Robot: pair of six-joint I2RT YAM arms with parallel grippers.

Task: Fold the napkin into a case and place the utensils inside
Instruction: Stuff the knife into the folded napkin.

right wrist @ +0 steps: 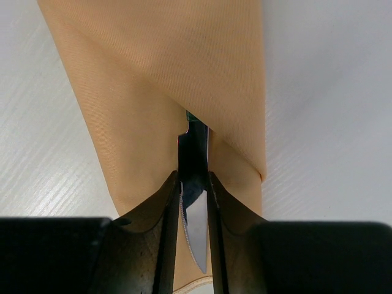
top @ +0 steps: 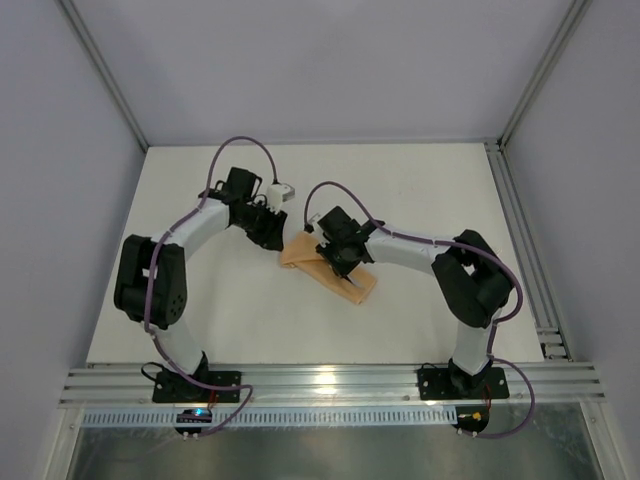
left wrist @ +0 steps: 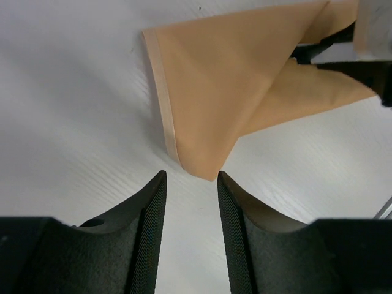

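This looks like a robot lab. Two robot arms [top: 160, 285] are bolted to a metal rail [top: 330, 382], and a white table [top: 420, 190] lies under the fingers [left wrist: 150, 233]. Plain grey walls [top: 320, 60] stand around it.

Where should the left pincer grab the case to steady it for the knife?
Take the pointed corner of the case, with its hemmed edge, straight ahead of the open left pincer. Probably best to come in low along the table from that tip: the cloth lies flat and thin there, clear of the right pincer, which is shut on the knife.
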